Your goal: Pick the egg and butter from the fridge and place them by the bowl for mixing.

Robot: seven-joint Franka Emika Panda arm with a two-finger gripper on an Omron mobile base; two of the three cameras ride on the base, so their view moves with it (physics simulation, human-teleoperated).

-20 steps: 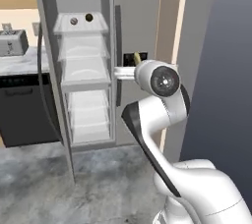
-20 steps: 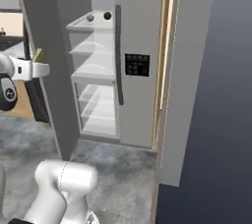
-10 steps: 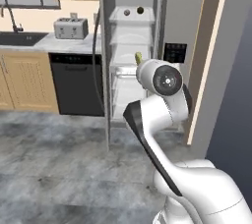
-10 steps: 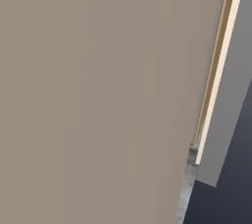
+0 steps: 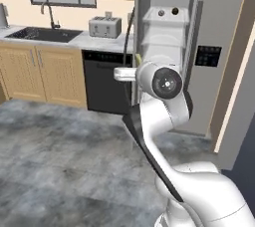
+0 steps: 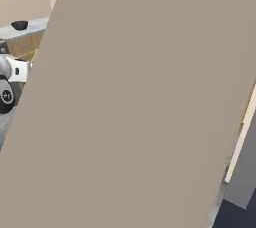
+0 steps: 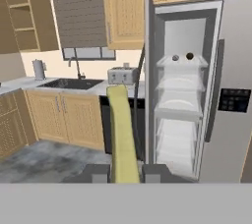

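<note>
Gripper [image 7: 125, 171] pinched on the butter [image 7: 121, 132], a yellowish stick jutting forward between the fingertips, well away from the open fridge [image 7: 184, 46]. Egg [image 7: 175, 58] left on the top glass shelf beside a dark brown ball [image 7: 189, 56]. Bowl [image 6: 20, 25] far off on a counter in the right base view. Risks, as judgement: stick gripped near one end, so apt to pivot or slip during travel; later, easy to grab the brown ball instead of the egg.
</note>
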